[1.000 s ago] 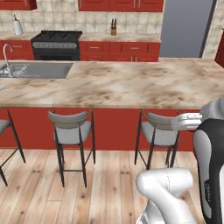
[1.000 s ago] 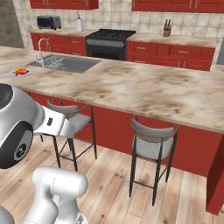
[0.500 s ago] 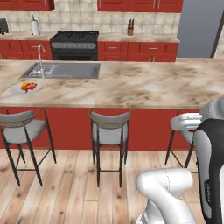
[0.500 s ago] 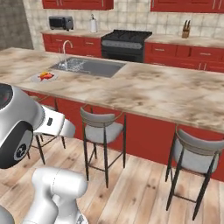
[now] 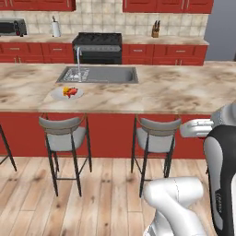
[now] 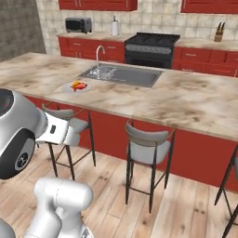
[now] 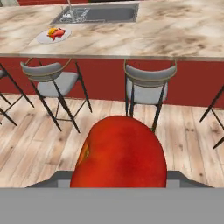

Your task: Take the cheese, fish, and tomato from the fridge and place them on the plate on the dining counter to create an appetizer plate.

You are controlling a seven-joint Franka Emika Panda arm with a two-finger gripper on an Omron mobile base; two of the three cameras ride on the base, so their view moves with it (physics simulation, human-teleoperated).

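- The flat round pale plate point(image 5: 67, 93) lies on the long beige marbled dining counter point(image 5: 152, 90), just in front of the inset steel sink's point(image 5: 99, 75) left end.
- A yellow-orange cheese wedge point(image 7: 52, 31) and a slim red fish piece point(image 7: 57, 33) rest on that plate, touching.
- Several grey stools point(image 6: 146, 137) stand along the counter's red base.
- In the hand view, the round glossy red tomato point(image 7: 119, 153) sits close up at the gripper, high over the wooden floor and well apart from the plate; the claw appears to be grasping it.
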